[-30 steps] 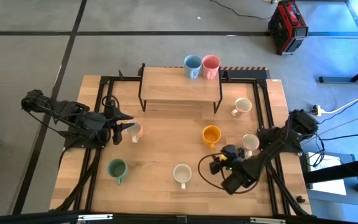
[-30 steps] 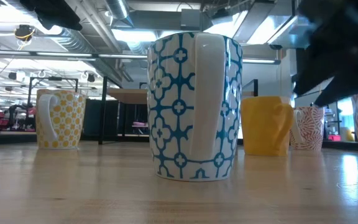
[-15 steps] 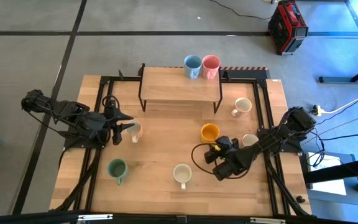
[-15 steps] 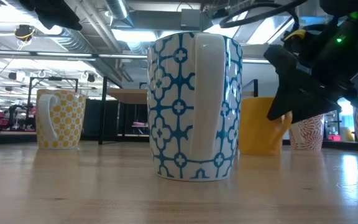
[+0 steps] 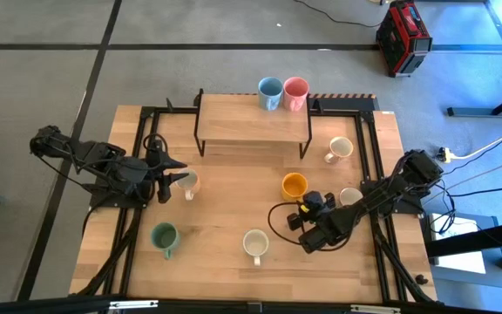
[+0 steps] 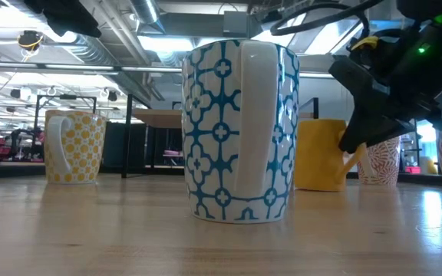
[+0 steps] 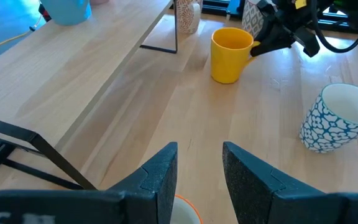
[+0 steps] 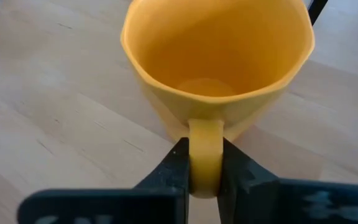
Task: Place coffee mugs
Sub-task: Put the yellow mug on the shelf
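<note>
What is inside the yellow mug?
Nothing. The right wrist view looks down into the yellow mug and shows its bare yellow bottom. The right pincer is shut on its handle, whose lowest part shows below the fingers.

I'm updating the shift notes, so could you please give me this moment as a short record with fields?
Right claw: shut on the handle of the orange mug, mid-table
Left claw: open, holding nothing, by a cream mug at the table's left
Shelf: blue mug and pink mug at its back edge
Loose on the table: green mug, blue-patterned mug, two more cream mugs near the right side
</note>
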Action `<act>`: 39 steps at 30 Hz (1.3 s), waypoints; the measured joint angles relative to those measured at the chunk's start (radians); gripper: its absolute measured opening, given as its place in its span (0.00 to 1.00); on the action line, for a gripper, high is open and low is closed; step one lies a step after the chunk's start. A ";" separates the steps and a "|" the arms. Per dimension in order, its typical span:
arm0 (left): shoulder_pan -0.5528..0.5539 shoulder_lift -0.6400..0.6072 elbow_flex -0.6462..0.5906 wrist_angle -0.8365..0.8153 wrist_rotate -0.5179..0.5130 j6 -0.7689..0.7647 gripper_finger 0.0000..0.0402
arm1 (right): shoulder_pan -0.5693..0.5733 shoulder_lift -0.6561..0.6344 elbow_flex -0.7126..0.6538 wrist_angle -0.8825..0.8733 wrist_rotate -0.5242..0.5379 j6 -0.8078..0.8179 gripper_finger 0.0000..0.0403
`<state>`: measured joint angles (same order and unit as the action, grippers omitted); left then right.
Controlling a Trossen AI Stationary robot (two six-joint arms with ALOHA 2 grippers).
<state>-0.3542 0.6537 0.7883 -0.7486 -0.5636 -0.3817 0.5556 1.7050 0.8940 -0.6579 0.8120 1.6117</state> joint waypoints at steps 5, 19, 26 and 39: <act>0.000 0.000 0.000 0.000 0.000 0.000 0.31 | 0.000 0.000 0.001 0.000 -0.001 0.001 0.07; 0.000 0.000 0.000 0.000 0.000 0.000 0.31 | 0.000 0.001 0.187 -0.166 0.012 -0.068 0.07; 0.000 0.000 0.000 0.001 0.000 0.020 0.31 | -0.020 0.001 0.338 -0.183 0.026 -0.236 0.07; 0.000 0.002 0.000 0.002 0.000 -0.008 0.31 | -0.138 0.001 0.644 -0.183 0.003 -0.639 0.07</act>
<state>-0.3541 0.6556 0.7883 -0.7464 -0.5638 -0.3901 0.4173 1.7061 1.5377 -0.8411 0.8146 0.9730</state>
